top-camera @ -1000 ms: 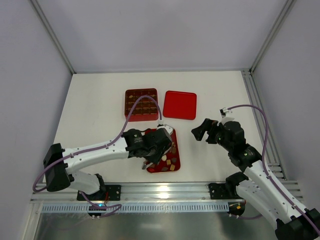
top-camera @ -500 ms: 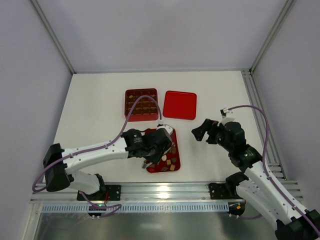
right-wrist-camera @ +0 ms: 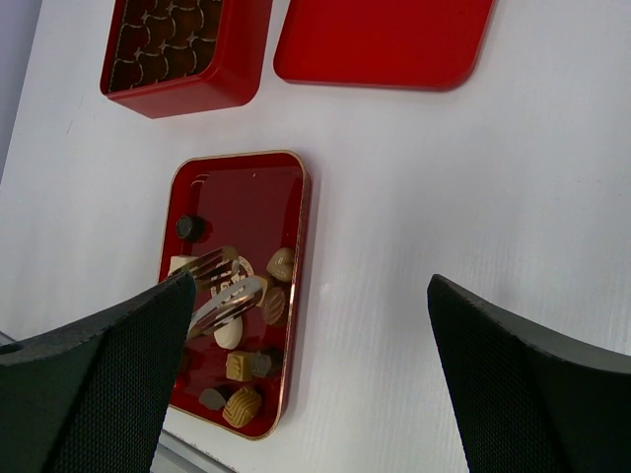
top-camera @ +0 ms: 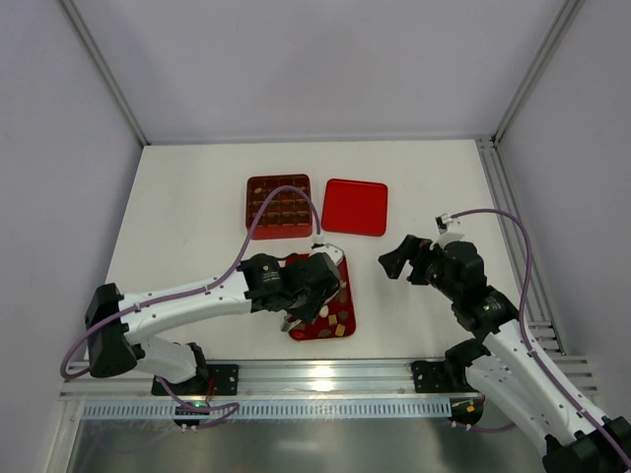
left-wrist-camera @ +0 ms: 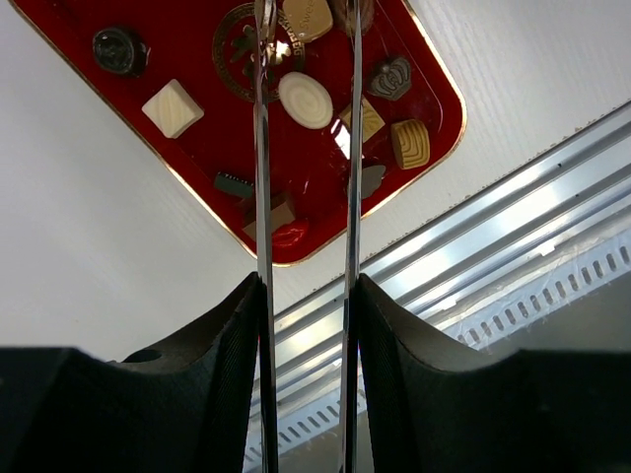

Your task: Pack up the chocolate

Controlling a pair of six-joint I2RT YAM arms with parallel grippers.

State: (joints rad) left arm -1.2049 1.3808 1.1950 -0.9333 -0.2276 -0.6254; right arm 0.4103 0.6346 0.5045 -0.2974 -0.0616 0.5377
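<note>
Assorted chocolate pieces (left-wrist-camera: pixel 305 100) lie loose on a flat red tray (left-wrist-camera: pixel 197 39) near the table's front edge. They also show in the right wrist view (right-wrist-camera: pixel 281 264) and the top view (top-camera: pixel 335 320). My left gripper (left-wrist-camera: pixel 306 296) is shut on metal tongs (left-wrist-camera: pixel 261 197). The tong tips hang slightly apart over the middle of the tray, among the pieces. My right gripper (right-wrist-camera: pixel 311 384) is open and empty, above bare table to the right of the tray (top-camera: pixel 347 296).
A red square box with grid compartments (top-camera: pixel 278 204) stands at the back, with its brown cells (right-wrist-camera: pixel 168 39) nearly all empty. A flat red lid (top-camera: pixel 355 207) lies to its right. The aluminium rail (left-wrist-camera: pixel 473 236) runs just in front of the tray.
</note>
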